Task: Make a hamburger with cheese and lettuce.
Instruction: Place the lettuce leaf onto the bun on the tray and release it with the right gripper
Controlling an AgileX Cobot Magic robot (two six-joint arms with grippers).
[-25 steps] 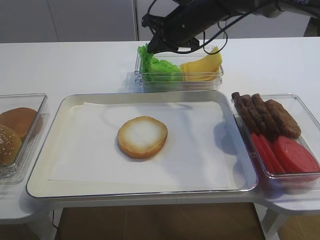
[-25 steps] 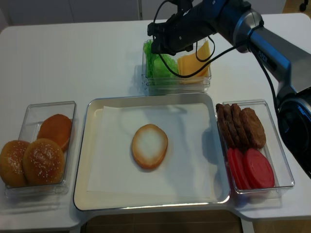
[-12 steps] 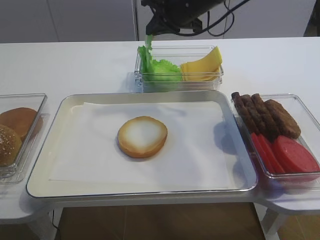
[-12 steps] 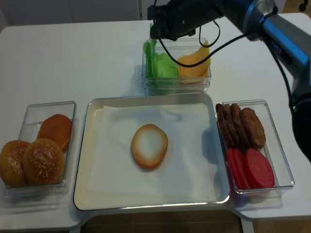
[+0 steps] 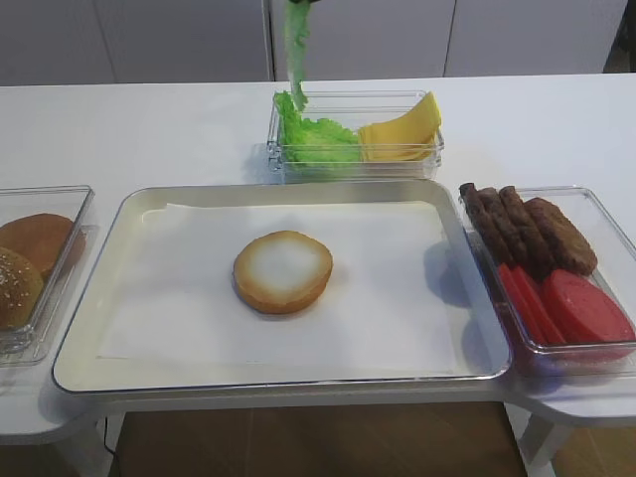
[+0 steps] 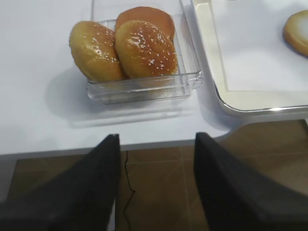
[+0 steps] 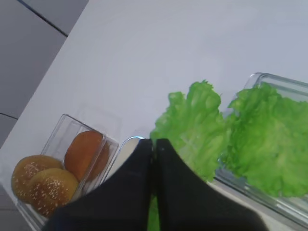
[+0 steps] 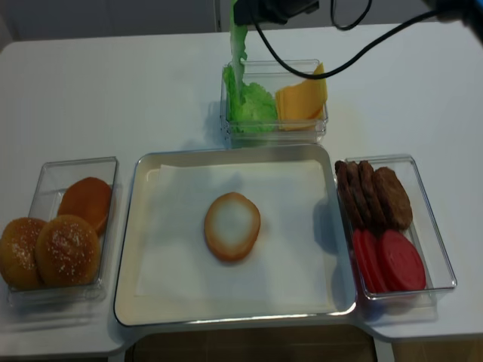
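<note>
Dangling from the right gripper (image 7: pixel 154 147), whose dark fingers are pressed together on its upper edge, the lettuce (image 5: pixel 295 50) hangs above the lettuce-and-cheese container (image 5: pixel 427 159), well apart from the hamburger (image 5: pixel 283 270) on the tray (image 5: pixel 89 368). The thin pinch could let the limp leaf slip or swing off-centre during transfer. The left gripper (image 6: pixel 154 159) hovers spread wide and empty beside the bun box (image 6: pixel 144 89).

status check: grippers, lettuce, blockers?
Right gripper shut on lettuce, lifted above the bin. Left gripper open, idle. Bun bare, path clear.
</note>
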